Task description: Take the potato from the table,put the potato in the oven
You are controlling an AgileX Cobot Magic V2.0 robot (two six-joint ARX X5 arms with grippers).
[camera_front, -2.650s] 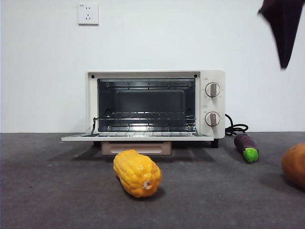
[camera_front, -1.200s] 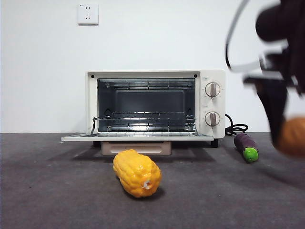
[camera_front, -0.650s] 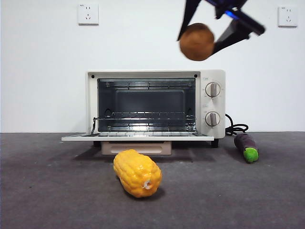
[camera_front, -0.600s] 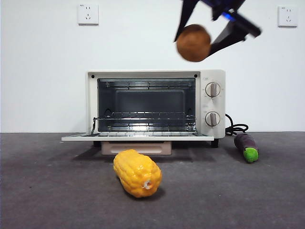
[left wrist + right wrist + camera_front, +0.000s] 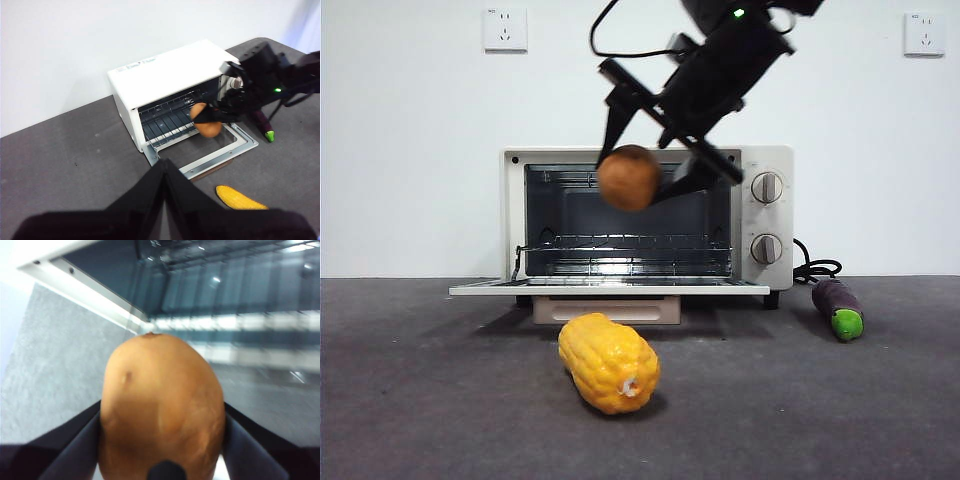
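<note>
Above the oven's lowered door, in the air before the open cavity, the right gripper point(image 5: 645, 180) clamps the potato point(image 5: 629, 178) between its two black jaws. The arm comes down from the top of the front view, dark and slanted, with a small green light on its body. In the right wrist view the potato point(image 5: 161, 407) fills the middle, pressed on both flanks by the jaws, with the door's glass and the wire rack blurred beyond it. The left wrist view shows the same potato point(image 5: 206, 120) held over the door, just outside the mouth of the oven point(image 5: 165, 75), not yet inside.

The oven point(image 5: 765, 215) stands near the back edge of the table point(image 5: 440, 400), against the white wall, its door folded flat toward the front, its wire rack bare, two round knobs on its panel. A black cord trails from its side beside the knobs.

A yellow corn cob point(image 5: 609, 362) lies on the table in front of the door, well apart from the potato. A small purple eggplant point(image 5: 836, 308) with a green tip lies beside the oven, near the cord.

The left gripper point(image 5: 164, 167) waits away from the oven, its jaws pressed together with nothing between them.
</note>
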